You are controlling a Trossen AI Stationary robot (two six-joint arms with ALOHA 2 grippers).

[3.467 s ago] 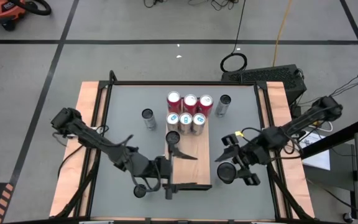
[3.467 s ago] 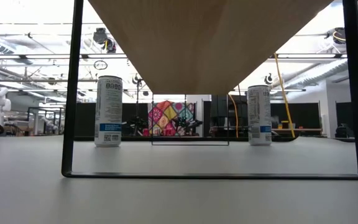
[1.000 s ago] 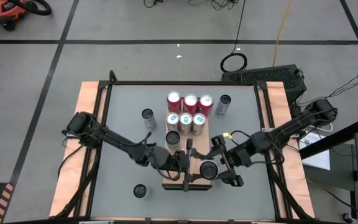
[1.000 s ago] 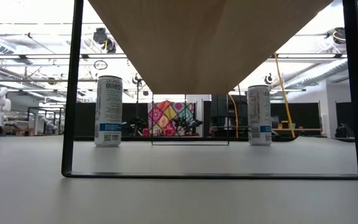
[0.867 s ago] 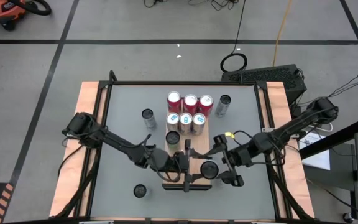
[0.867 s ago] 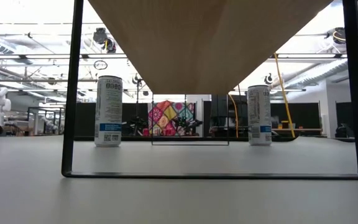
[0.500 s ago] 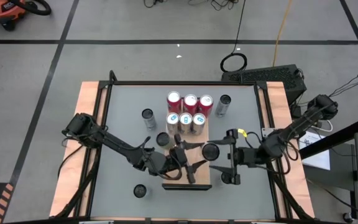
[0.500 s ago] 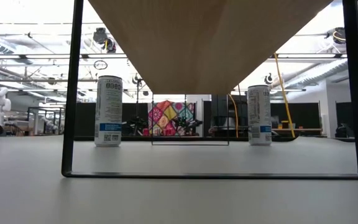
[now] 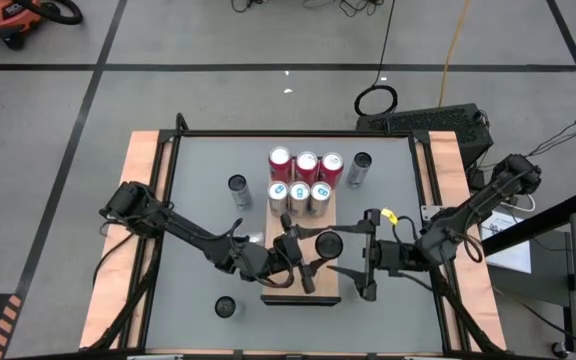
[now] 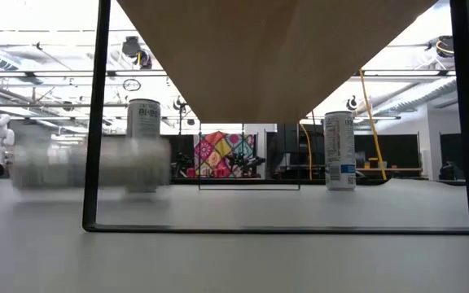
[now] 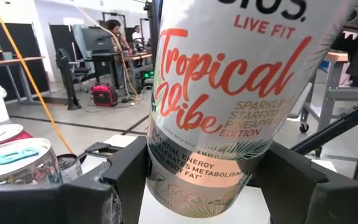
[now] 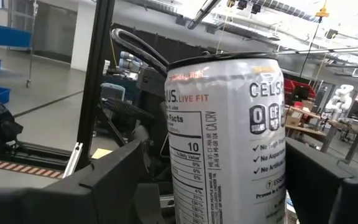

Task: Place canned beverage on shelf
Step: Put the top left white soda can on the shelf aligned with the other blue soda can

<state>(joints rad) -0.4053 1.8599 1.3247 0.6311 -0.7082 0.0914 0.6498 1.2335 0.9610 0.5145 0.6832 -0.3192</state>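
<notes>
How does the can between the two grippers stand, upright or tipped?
Upright: the high view shows only the can's round top, over the shelf.

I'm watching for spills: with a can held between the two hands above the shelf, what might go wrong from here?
1. The can is held above the shelf between the left hand and the open right hand. A careless retreat by either arm may tip it.
2. The low view shows a blurred can on its side on the table. It may roll into the upright can behind it.
</notes>
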